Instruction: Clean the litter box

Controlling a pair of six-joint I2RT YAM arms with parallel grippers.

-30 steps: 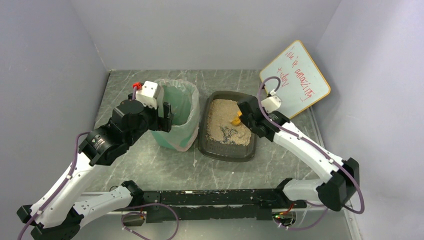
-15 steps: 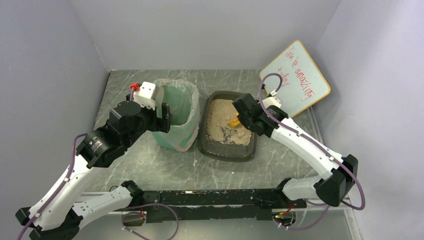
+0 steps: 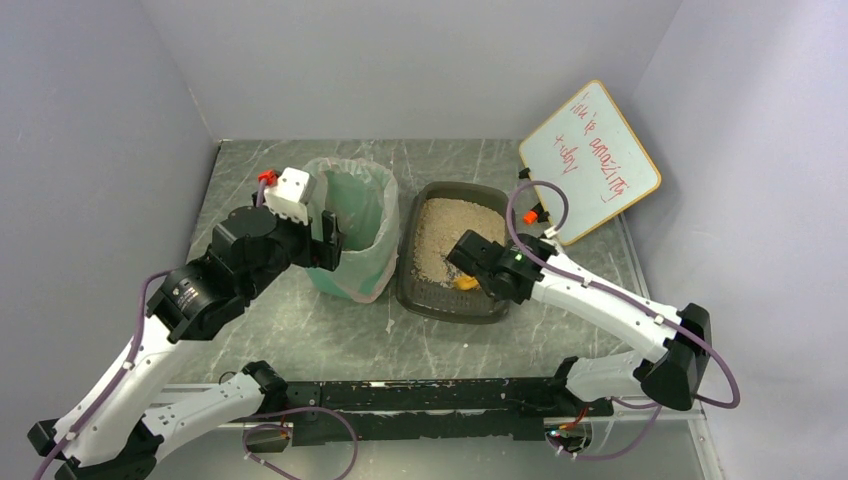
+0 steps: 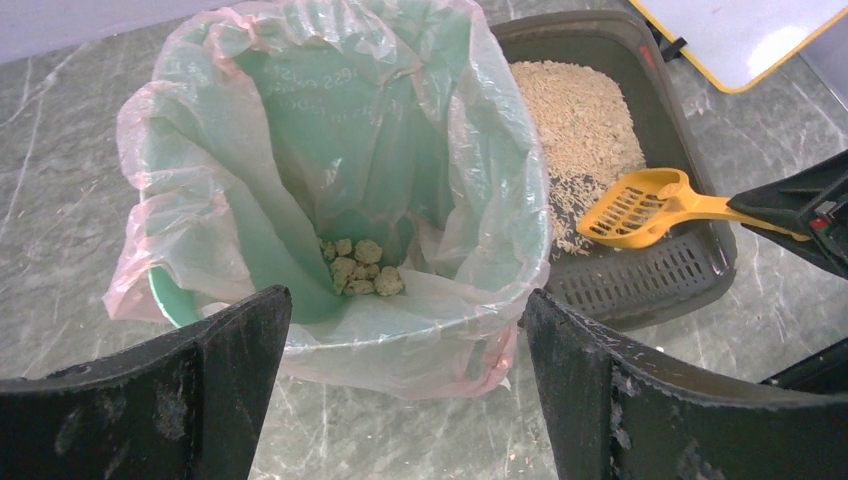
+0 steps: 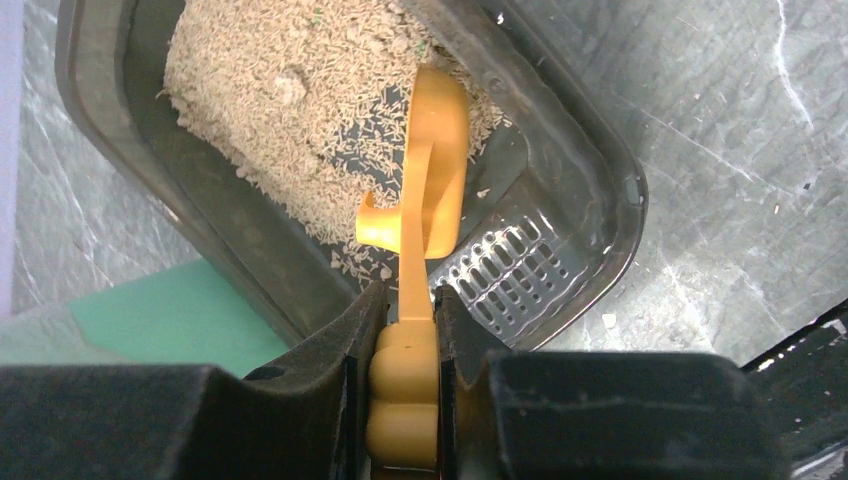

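Litter box [image 3: 408,285]: on the worktop [image 3: 330,320], just right of the bin; beige litter [image 5: 290,70] heaped at its far end, near floor bare.
Bin [image 4: 400,110]: clear liner, pale clumps [image 4: 357,267] at the bottom.
Scoop [image 4: 640,205]: orange, head at the litter's near edge.
Right jaws: clamped on the scoop handle.
Left jaws: apart, facing the bin.
Whiteboard [image 3: 590,160]: far right, beyond the box.

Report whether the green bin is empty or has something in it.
Not empty: the left wrist view shows a cluster of pale clumps at the bottom of the green bin, inside its clear liner.
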